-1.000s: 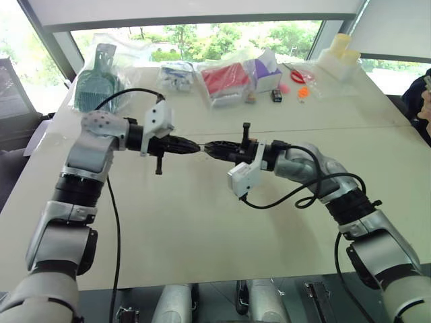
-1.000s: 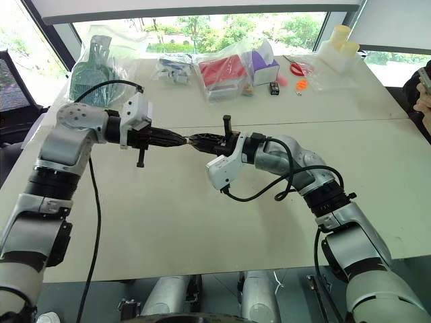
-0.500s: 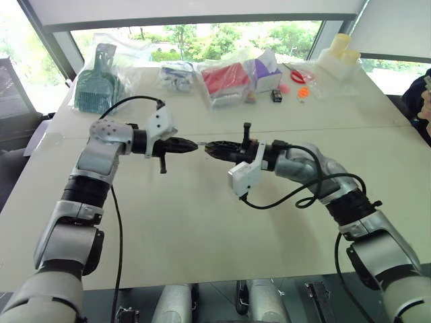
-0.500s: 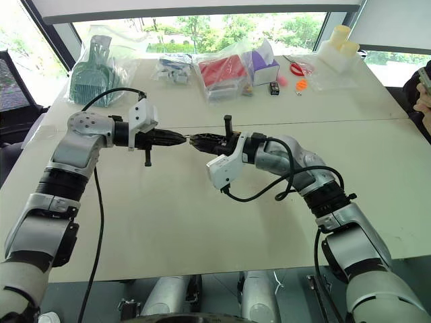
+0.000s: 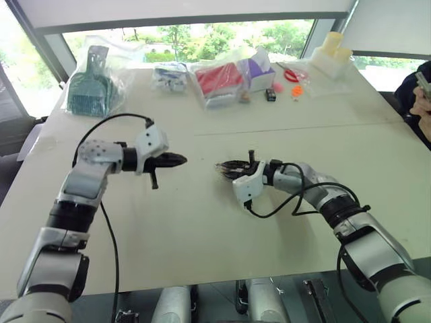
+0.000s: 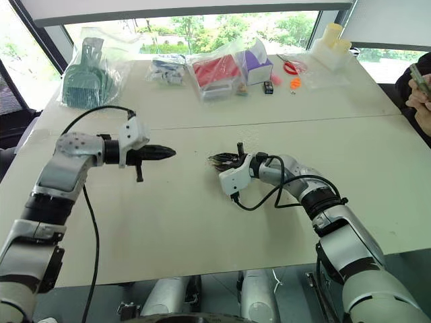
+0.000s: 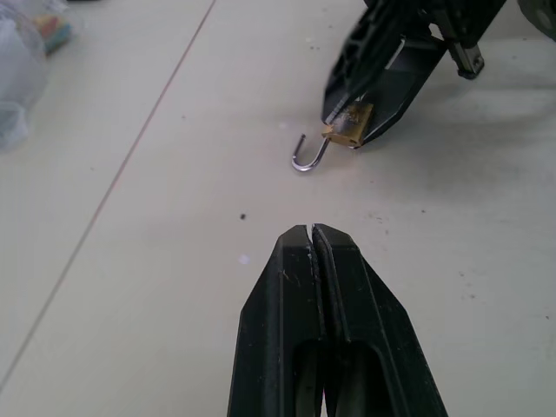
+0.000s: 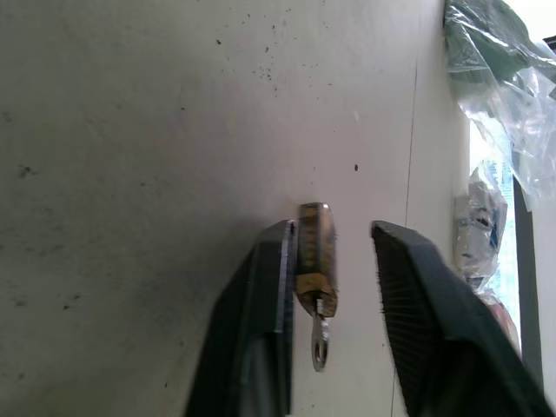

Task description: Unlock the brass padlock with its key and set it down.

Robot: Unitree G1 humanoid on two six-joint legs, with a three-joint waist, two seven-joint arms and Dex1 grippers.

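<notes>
Right gripper [image 8: 328,261], at table level near the middle of the table: its two black fingers stand apart, with the small golden-brown brass padlock [image 8: 314,258] between them. You see one finger against the padlock's side and a clear gap to the other; whether the body already bears its full weight on the pale, speckled table [image 5: 202,222] you cannot tell. A tiny silvery key [image 8: 321,340] projects from the end of the body nearest the wrist, so it appears seated in the keyway.

Left gripper [image 5: 176,159], well apart to the left and above the table: its fingers are pressed together on nothing visible.

The padlock in the left wrist view [image 7: 347,126]: a squat brass block with a scuffed face, its thin silvery shackle [image 7: 308,155] swung out as a hook with the free end clear of the body, so you may judge it unlocked.

Risks, as judgement. If you lift the right gripper while the touching finger drags on the body, the padlock may tip or skid. The open shackle could snag a fingertip. A knock could work the key loose.

Far edge of the table: bagged goods [image 5: 219,77], not involved.
</notes>
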